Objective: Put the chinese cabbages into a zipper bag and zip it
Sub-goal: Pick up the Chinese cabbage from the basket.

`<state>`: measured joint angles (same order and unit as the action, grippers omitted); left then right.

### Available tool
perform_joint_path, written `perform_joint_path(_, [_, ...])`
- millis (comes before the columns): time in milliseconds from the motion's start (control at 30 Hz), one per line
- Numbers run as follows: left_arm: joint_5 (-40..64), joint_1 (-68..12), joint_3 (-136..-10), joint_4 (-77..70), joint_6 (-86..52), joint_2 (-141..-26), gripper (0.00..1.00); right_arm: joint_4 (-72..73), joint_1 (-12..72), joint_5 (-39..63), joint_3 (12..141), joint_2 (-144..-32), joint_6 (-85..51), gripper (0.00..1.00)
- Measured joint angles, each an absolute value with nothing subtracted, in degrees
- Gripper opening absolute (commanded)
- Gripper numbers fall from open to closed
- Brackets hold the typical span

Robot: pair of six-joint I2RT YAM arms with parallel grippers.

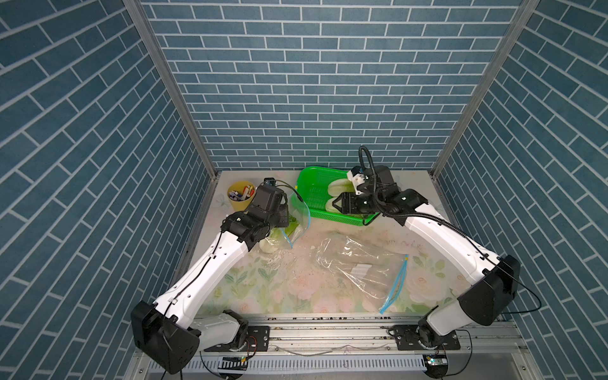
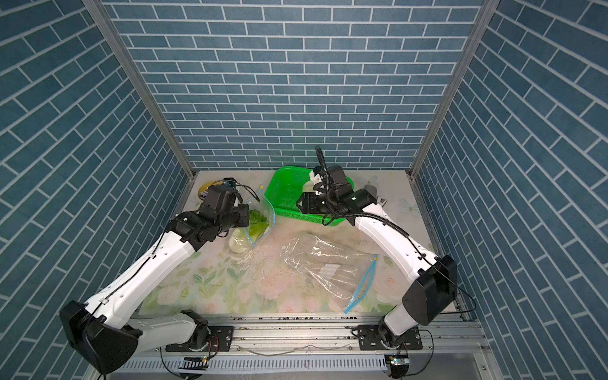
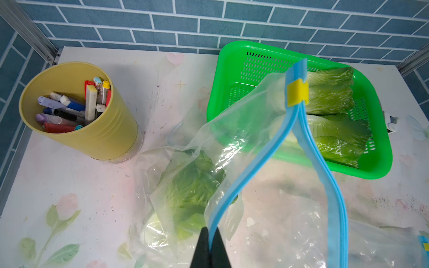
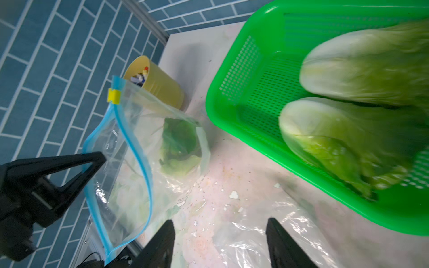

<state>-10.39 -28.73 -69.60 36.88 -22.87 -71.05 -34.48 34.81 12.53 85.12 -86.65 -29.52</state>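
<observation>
Counting 3 cabbages (image 3: 336, 139), 2 bags (image 1: 362, 263).

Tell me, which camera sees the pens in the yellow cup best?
The left wrist view: it looks down into the yellow cup, so the pens show clearly. The right wrist view shows mostly the cup's side. In both top views the cup is tiny and far away.

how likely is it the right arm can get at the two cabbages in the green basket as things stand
Probably yes. The right gripper is open and close to the basket, whose top is open. Nothing covers the two cabbages, and the left gripper is away holding the bag.
</observation>
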Motion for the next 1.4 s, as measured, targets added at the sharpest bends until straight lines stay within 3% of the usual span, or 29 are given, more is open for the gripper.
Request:
perform_joint_path(367, [-9.65, -30.52, -67.96, 34.63, -23.83, -71.22, 0.00, -38.09, 24.47, 4.64, 81.49, -84.55, -30.24, 0.75])
perform_joint_path(1400, [-9.87, -33.10, -67.96, 32.67, -24.86, -74.61, 0.00, -26.57, 19.90, 18.98, 87.39, -111.33, -36.25, 0.75])
